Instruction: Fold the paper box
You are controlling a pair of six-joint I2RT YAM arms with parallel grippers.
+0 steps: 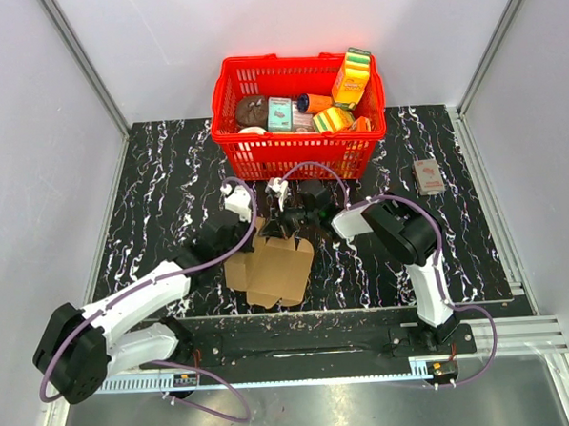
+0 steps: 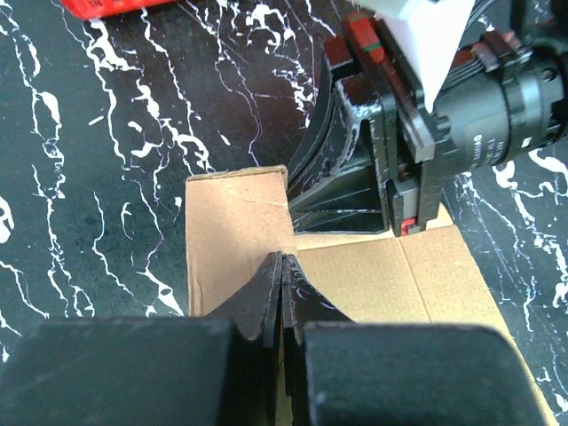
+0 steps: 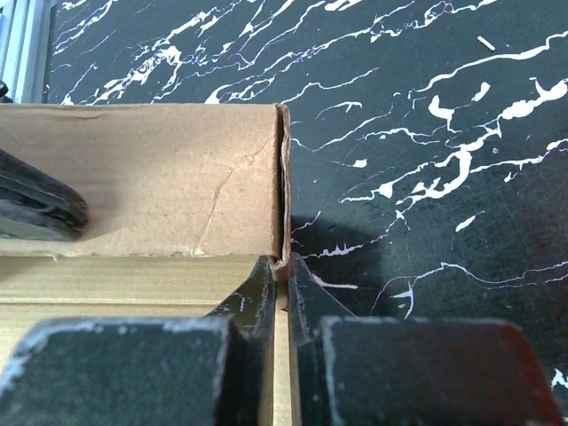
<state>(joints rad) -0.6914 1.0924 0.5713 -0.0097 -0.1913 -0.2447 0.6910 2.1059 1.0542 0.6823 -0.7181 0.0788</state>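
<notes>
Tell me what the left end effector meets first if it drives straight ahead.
The paper box flap at its tips; just beyond, probably the right end effector, though depth is unclear.

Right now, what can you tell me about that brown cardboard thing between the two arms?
The paper box is plain brown corrugated cardboard, a die-cut sheet with flaps and tabs. It lies mostly flat on the black marbled table between the arms. One creased flap on its far side stands folded up. The right jaws pinch that flap's end edge. The left jaws, shut, touch the sheet at the flap's base.
</notes>
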